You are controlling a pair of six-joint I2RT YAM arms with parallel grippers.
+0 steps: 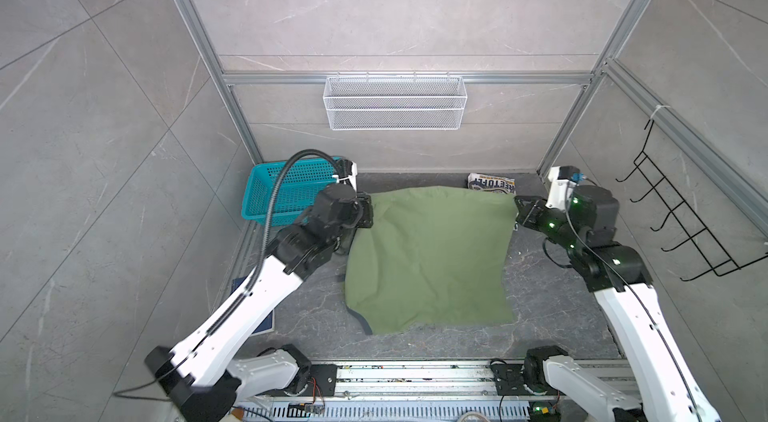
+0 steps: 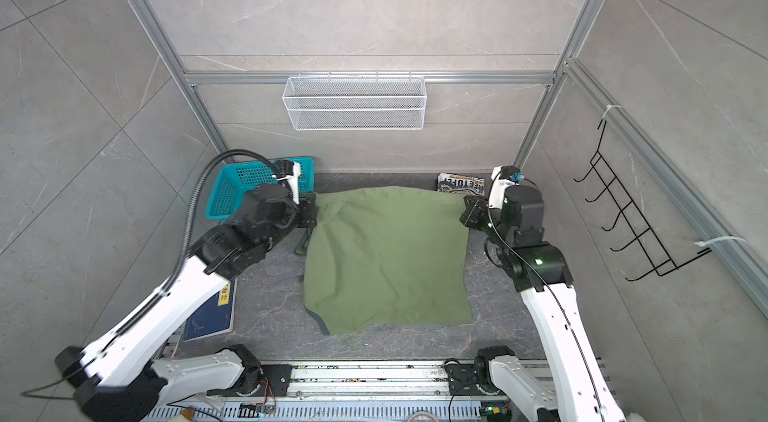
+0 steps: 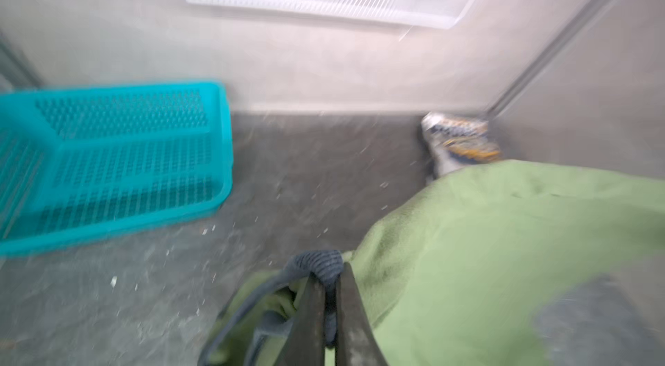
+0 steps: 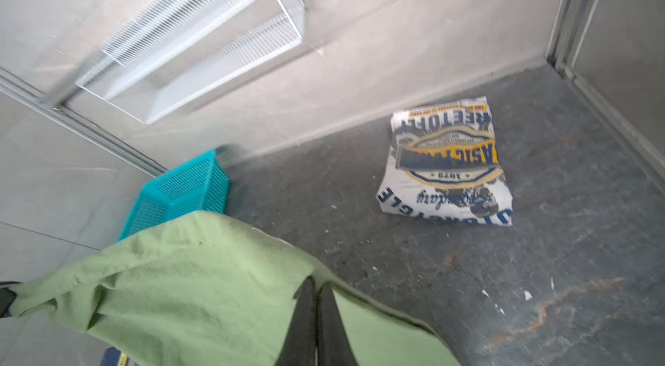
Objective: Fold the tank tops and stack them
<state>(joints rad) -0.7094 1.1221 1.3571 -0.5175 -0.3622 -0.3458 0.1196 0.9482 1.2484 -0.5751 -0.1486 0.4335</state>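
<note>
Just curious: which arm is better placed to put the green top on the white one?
Probably right: the right tool holds the green tank top beside the white tank top; left tool is farther.

**A:** Where is the tabletop (image 1: pixel 316 328) bare?

**B:** A strip along the near edge, and a band down the right side beside the olive green tank top (image 1: pixel 428 258). That cloth covers the middle, its far edge raised off the surface.

**A:** The far corners?

**B:** The teal basket (image 1: pixel 286 195) fills the far left. The folded white tank top (image 1: pixel 492 184) lies far right by the back wall. Bare surface runs between them.

**A:** Near left?

**B:** A dark blue book (image 2: pixel 210 316), partly under the left arm (image 2: pixel 166 299).

**A:** Higher up?

**B:** A wire basket (image 1: pixel 395 102) on the back wall and a black hook rack (image 1: pixel 685 224) on the right wall.
</note>
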